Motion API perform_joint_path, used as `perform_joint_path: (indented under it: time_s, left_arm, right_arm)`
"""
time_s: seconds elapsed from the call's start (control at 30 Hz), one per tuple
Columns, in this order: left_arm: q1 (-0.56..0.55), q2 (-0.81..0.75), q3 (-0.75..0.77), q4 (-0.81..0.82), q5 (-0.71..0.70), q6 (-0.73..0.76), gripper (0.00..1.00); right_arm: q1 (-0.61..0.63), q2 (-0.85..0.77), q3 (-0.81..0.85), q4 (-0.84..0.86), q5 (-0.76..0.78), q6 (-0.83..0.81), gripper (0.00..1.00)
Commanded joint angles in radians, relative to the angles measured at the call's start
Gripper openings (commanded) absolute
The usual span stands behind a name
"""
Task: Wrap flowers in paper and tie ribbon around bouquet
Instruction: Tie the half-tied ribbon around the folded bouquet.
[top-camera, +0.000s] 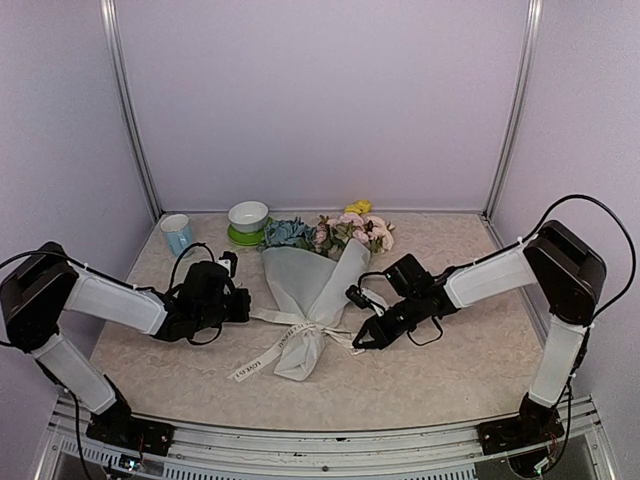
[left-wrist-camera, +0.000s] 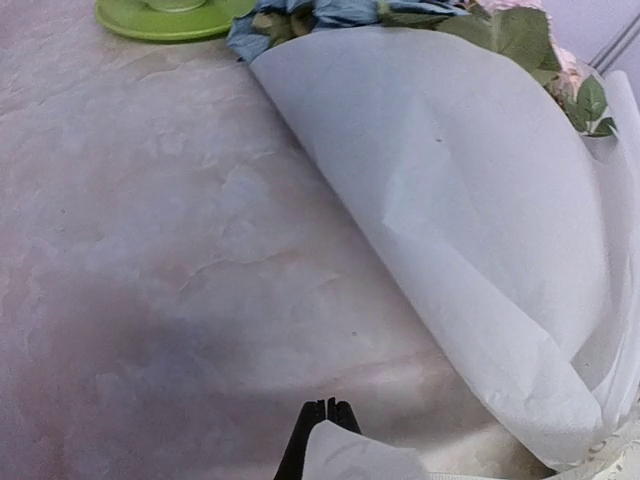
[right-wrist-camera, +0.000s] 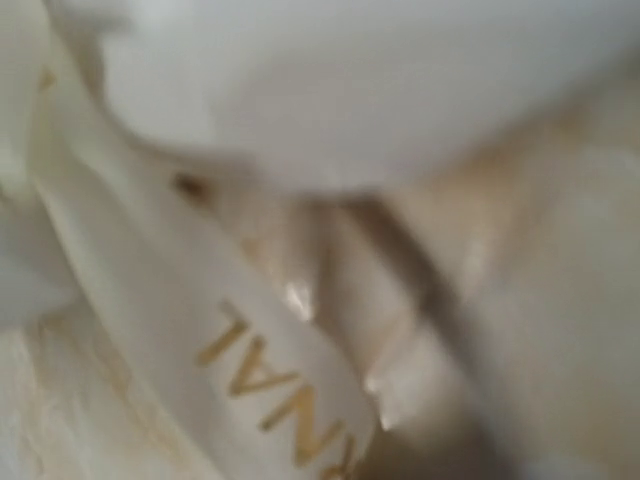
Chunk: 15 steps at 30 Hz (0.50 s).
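Observation:
The bouquet lies in the middle of the table, with pink, yellow and blue flowers (top-camera: 345, 232) at its far end and the white paper (top-camera: 305, 285) rolled into a cone around them. The cream ribbon (top-camera: 262, 358) is looped round the cone's narrow end, and one lettered tail trails toward the front left. My left gripper (top-camera: 247, 306) is left of the cone, its fingertips (left-wrist-camera: 328, 404) pressed together with a ribbon (left-wrist-camera: 355, 455) end at them. My right gripper (top-camera: 359, 343) is shut at the ribbon's right end. Blurred ribbon (right-wrist-camera: 250, 370) with gold letters fills the right wrist view, hiding the fingers.
A pale blue cup (top-camera: 177, 234) stands at the back left. Beside it a white bowl (top-camera: 248, 215) sits on a green saucer (top-camera: 240, 238), just left of the flowers. The saucer (left-wrist-camera: 165, 20) also shows in the left wrist view. Enclosure walls surround the table.

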Motion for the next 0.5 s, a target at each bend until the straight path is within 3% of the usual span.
perform_joint_path:
  time_s: [0.0, 0.37, 0.47]
  left_arm:
    - [0.050, 0.041, 0.000, -0.074, 0.025, -0.082, 0.00]
    - [0.126, 0.182, 0.060, -0.263, 0.007, -0.215, 0.00]
    - [0.140, 0.178, 0.043, -0.246, 0.030, -0.223, 0.00]
  right_arm:
    - [-0.008, -0.044, -0.036, -0.048, 0.000, 0.010, 0.00]
    - [-0.008, -0.060, -0.066, -0.118, 0.026, 0.002, 0.00]
    - [-0.008, -0.077, -0.092, -0.138, 0.027, 0.007, 0.00]
